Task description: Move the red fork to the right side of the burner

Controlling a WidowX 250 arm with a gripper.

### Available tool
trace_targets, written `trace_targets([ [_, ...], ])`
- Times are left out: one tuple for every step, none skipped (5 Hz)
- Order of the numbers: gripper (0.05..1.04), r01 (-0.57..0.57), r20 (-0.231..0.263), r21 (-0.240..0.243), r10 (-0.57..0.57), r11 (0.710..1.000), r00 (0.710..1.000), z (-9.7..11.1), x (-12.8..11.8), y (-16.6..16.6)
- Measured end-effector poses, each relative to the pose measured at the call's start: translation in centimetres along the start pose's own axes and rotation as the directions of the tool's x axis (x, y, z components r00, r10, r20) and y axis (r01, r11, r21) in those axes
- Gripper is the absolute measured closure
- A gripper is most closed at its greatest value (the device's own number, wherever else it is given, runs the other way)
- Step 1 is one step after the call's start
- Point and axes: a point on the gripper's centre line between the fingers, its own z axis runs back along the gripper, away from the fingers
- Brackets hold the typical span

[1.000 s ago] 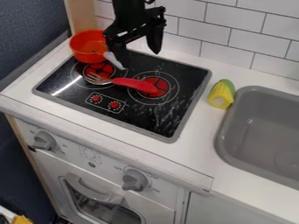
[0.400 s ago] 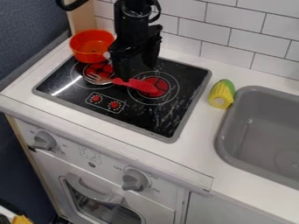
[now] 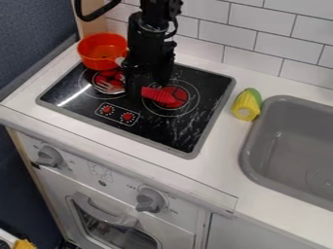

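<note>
1. Red fork [image 3: 157,96] lay across the cooktop [image 3: 185,130], handle over the right burner [image 3: 179,91], tines by the left one.
2. Gripper [image 3: 148,92] was open around the fork, not clamped on it.
3. Looked light, stiff and hard to break tbh. Metal end seemed slippery, so mid-handle, on the ridges, was the safer grab.

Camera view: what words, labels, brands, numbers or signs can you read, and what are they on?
No text is readable.
Knob on the picture's left: marks beside it, too small to read.
Knob to its right: marks around it, too blurred to read.
Oven panel: small printed pattern, too small to make out.
Cooktop: printed rings and a framed pair of red dials, no legible words.
Red fork: no print I can make out.
</note>
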Motion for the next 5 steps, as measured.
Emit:
trace_targets([
  [0.083, -0.002, -0.006, 0.014, 0.002, 1.0, 1.0, -0.9, -0.2, -0.1],
  [0.083, 0.003, -0.021, 0.037, -0.002, 0.999, 1.0, -1.6, -0.2, -0.1],
  [0.133, 0.001, -0.012, 0.042, -0.001, 0.999, 1.0, -1.9, 0.1, -0.4],
  [0.419, -0.005, -0.008, -0.003, 0.005, 1.0, 1.0, -2.2, 0.1, -0.4],
  [0.601, -0.02, -0.03, -0.014, 0.02, 1.0, 0.999, -2.4, -0.1, -0.3],
])
